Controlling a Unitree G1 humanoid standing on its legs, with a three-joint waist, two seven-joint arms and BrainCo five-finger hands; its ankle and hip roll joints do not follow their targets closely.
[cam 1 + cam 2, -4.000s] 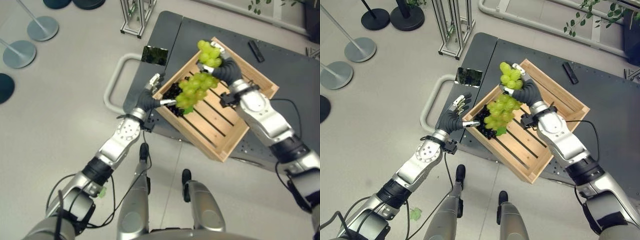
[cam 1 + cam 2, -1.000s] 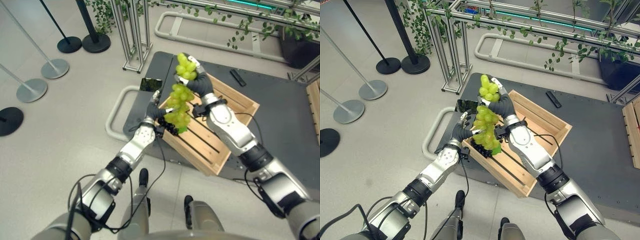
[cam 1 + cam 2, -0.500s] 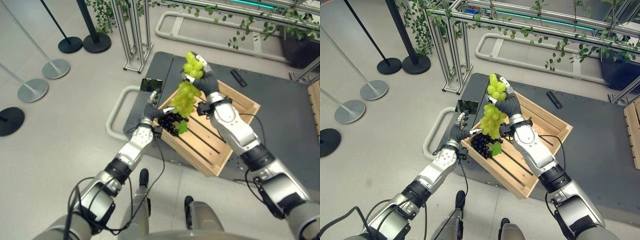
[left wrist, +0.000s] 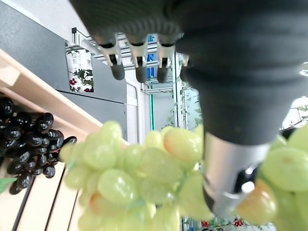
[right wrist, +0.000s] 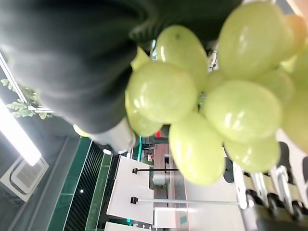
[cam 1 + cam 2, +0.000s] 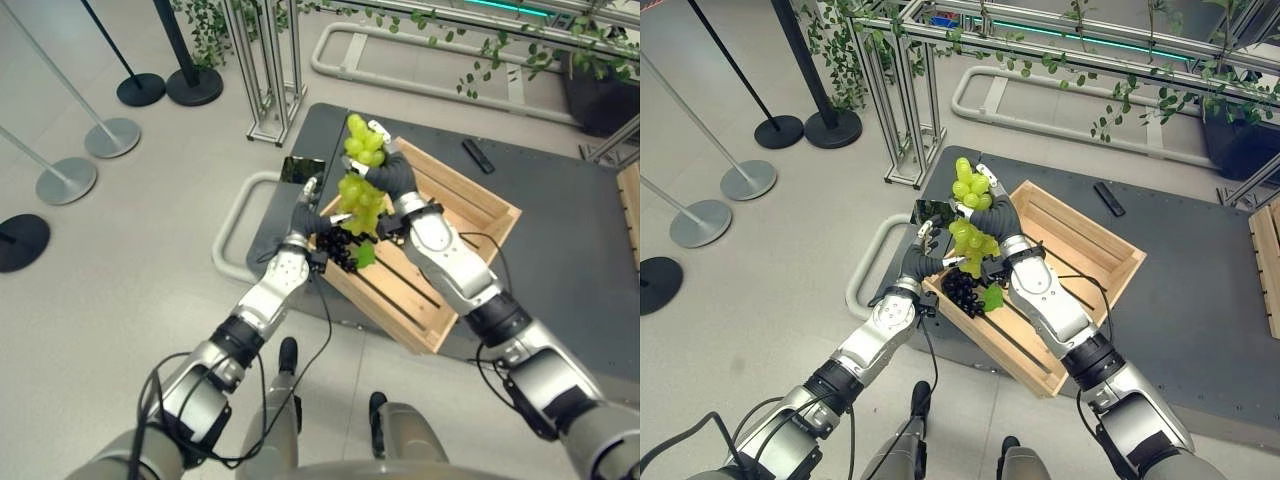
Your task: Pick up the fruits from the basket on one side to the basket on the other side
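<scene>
So my right hand (image 6: 385,172) was clamped on the green grapes (image 6: 971,215), held up over the near-left corner of the wooden crate (image 6: 470,215). The bunch hung with its long axis near vertical, tip pointing down at the black grapes (image 6: 962,289) in that corner. My left hand (image 6: 923,257) sat just beside the dangling tip with fingers straight and loose, nearer the black bunch. The other basket looked to be far right, so right arm carries.
</scene>
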